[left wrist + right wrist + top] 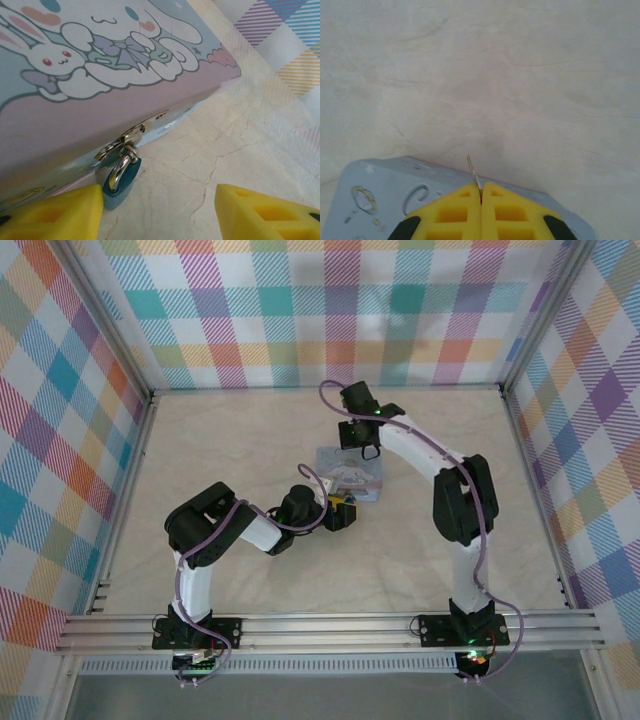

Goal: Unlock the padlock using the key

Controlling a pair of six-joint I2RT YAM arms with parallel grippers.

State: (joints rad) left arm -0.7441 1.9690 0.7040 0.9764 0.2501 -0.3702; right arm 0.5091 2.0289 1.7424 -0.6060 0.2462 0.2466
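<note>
A teal padlock [120,182] with a silver shackle hangs from the hasp [126,141] on the front of the pale blue cartoon tin [100,100]. My left gripper [159,200] stands open low over the table, its left finger [60,215] right beside the padlock and nothing between the fingers. My right gripper [481,186] is shut on the key [474,174]. Only the key's thin metal blade sticks out past the fingertips; its head is hidden between the pads. From above, the right gripper [366,448] hovers over the tin's [350,472] far edge and the left gripper [341,513] sits at its near edge.
The marble-patterned tabletop [230,440] is boxed in by plaid walls [330,310] on three sides. An aluminium rail [330,625] carrying both arm bases runs along the near edge. Bare tabletop [240,150] lies to the right of the padlock.
</note>
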